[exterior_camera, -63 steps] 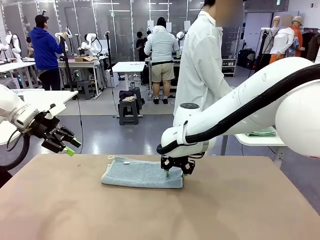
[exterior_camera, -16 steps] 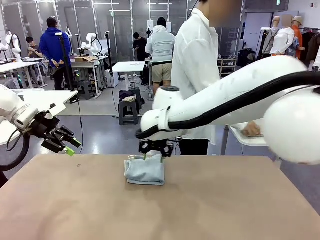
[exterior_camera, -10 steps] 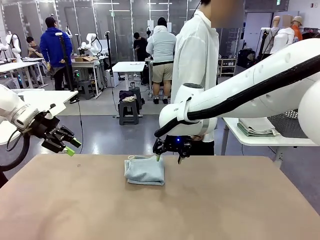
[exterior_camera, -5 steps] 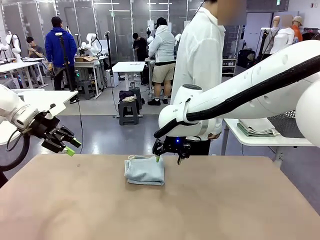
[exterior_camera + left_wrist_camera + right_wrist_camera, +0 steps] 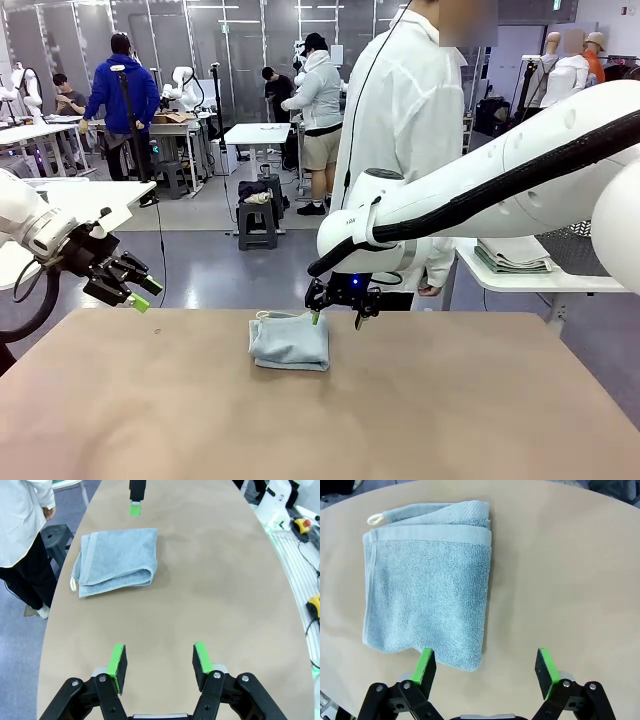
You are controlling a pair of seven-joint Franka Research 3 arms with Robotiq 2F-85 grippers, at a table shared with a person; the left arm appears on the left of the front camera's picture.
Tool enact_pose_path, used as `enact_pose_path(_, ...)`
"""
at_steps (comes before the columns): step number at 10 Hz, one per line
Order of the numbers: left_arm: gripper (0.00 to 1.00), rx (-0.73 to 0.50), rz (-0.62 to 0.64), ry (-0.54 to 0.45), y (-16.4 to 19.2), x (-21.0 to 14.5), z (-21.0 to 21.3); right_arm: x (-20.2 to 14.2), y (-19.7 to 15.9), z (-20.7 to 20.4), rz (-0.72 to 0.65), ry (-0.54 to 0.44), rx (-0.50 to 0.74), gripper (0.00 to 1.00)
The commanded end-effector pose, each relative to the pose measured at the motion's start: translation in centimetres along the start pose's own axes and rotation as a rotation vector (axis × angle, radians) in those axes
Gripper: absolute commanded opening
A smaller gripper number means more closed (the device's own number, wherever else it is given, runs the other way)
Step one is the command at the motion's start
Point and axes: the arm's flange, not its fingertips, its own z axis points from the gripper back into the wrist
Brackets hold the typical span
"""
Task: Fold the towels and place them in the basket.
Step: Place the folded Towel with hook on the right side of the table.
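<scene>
Left gripper, fingers apart and empty, hangs off the table's left edge. Mid-table lies the folded blue-grey towel; right gripper hovers over its corner, fingers wide, empty. Right wrist view shows the towel's corner loop; a person stands behind
</scene>
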Motion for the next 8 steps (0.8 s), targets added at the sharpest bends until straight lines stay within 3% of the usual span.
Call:
enact_pose_path(1, 0.68, -0.001, -0.014, 0.001, 0.0, 0.0, 0.0, 0.1, 0.6, -1.6, -0.011, -0.002, 0.013, 1.0)
enact_pose_path(8, 0.68, -0.001, -0.014, 0.001, 0.0, 0.0, 0.0, 2.3, 1.7, -5.1, -0.033, -0.008, 0.018, 1.0)
